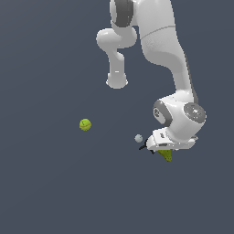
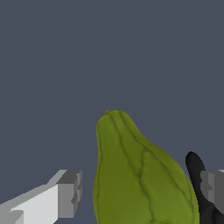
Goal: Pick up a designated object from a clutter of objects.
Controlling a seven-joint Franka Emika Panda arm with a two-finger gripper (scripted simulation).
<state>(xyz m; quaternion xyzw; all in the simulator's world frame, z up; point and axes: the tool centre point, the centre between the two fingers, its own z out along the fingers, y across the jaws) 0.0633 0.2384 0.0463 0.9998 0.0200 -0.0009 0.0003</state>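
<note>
The designated object, a lumpy olive-green pear shape (image 2: 140,175), fills the space between my gripper's (image 2: 141,187) two fingers in the wrist view. A visible gap separates it from the grey-tipped finger (image 2: 70,192). The other finger (image 2: 213,186) sits in front of a black pronged item (image 2: 195,168). The gripper is open around the pear. In the exterior view the gripper (image 1: 161,150) is low over the clutter, and only the pear's green end (image 1: 167,155) shows beneath the hand.
A small white ball (image 1: 138,138) lies just to the exterior view's left of the hand, with the black pronged item (image 1: 147,146) between them. A yellow-green ball (image 1: 85,124) rests further to the exterior view's left. The arm's base (image 1: 117,82) stands behind.
</note>
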